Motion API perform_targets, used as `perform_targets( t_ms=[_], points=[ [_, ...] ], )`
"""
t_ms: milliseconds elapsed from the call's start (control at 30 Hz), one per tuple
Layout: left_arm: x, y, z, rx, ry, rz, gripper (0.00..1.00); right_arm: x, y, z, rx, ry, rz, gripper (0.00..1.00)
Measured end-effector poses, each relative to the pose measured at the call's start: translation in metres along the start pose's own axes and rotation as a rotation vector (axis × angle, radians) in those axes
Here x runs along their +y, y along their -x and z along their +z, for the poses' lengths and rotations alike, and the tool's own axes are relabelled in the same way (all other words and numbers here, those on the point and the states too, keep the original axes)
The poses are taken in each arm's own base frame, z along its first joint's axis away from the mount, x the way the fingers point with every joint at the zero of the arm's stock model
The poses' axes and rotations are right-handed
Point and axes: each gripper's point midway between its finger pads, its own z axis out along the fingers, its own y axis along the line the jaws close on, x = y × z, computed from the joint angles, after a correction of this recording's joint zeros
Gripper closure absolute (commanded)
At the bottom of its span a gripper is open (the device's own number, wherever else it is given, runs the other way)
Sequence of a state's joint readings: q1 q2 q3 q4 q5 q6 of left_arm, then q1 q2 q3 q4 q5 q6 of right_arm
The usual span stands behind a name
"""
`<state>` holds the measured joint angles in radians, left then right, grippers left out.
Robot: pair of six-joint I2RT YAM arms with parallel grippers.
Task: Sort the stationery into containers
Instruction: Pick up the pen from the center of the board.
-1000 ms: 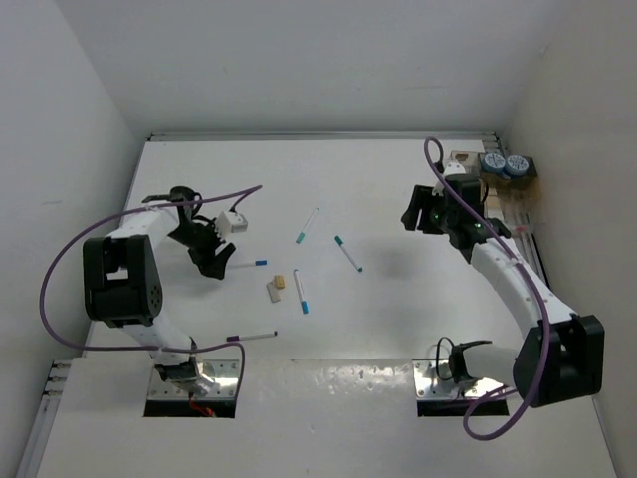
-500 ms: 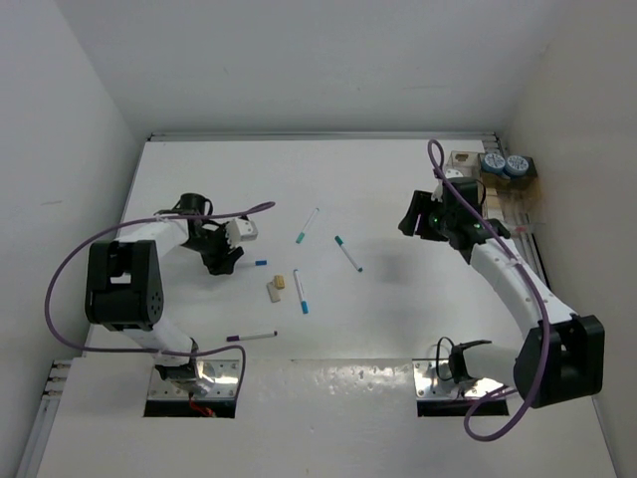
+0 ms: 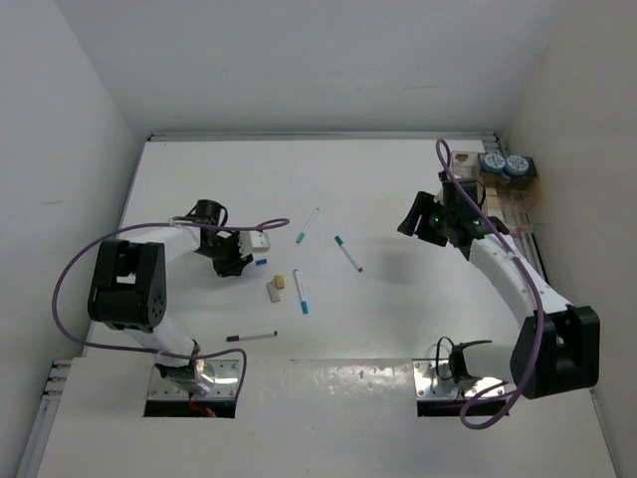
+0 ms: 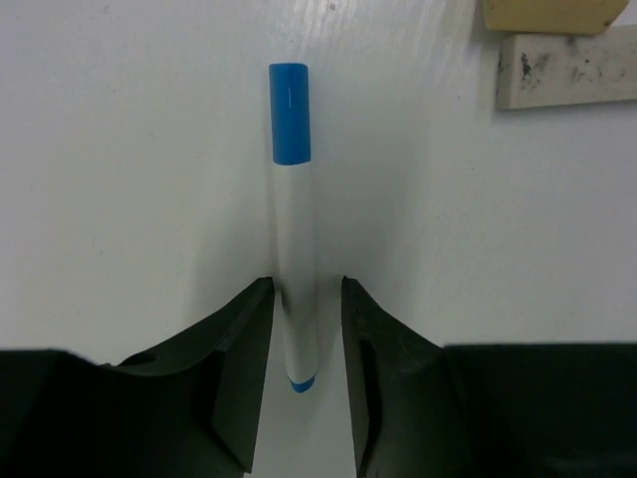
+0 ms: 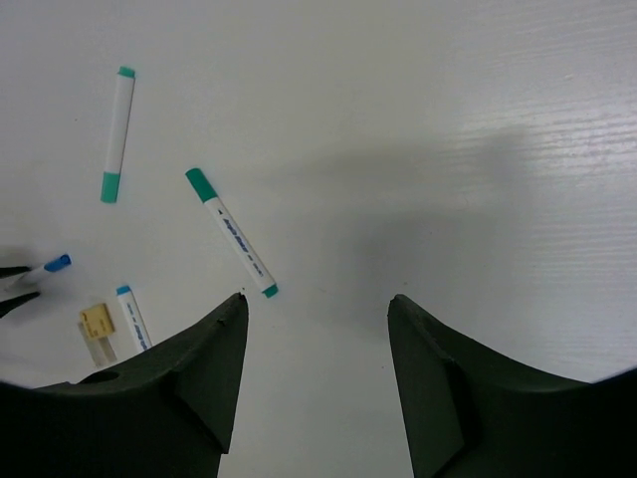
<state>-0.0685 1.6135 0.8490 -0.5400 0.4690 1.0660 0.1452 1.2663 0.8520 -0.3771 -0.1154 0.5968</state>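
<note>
A white pen with a blue cap (image 4: 294,219) lies flat on the table, its tail end between the jaws of my left gripper (image 4: 307,284). The left finger touches it and a thin gap shows on the right side. From above, the left gripper (image 3: 242,264) sits left of centre with the blue cap (image 3: 261,263) poking out. My right gripper (image 3: 416,221) hangs open over bare table, nothing between its fingers (image 5: 224,339). More pens lie loose: two teal ones (image 3: 308,225) (image 3: 348,254), a blue one (image 3: 300,291), a purple one (image 3: 251,337). The containers (image 3: 516,211) stand at the far right.
A tan block (image 4: 545,12) and a white block (image 4: 567,68) lie just beyond the blue cap. Two blue-grey rolls (image 3: 505,163) sit by the back right corner. Walls close in the table on the left, back and right. Purple cables loop off both arms.
My left gripper has swung right and down onto the blue-capped pen, and its jaws have narrowed around it. The right arm has hardly moved.
</note>
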Motion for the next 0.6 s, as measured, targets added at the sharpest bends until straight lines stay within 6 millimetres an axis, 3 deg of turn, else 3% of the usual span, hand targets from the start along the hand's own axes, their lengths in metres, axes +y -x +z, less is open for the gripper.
perform_targets(
  t_ms=[400, 533, 600],
  points=[
    [0.001, 0.006, 0.005, 0.064, 0.043, 0.037, 1.0, 0.004, -0.005, 0.001, 0.027, 0.009, 0.082, 0.41],
    [0.004, 0.016, 0.007, 0.041, 0.01, -0.05, 1.0, 0.012, -0.005, 0.0, 0.042, 0.036, 0.15, 0.42],
    [0.007, 0.033, 0.004, -0.005, -0.022, -0.123, 1.0, 0.021, -0.004, 0.0, 0.054, 0.073, 0.18, 0.44]
  ],
)
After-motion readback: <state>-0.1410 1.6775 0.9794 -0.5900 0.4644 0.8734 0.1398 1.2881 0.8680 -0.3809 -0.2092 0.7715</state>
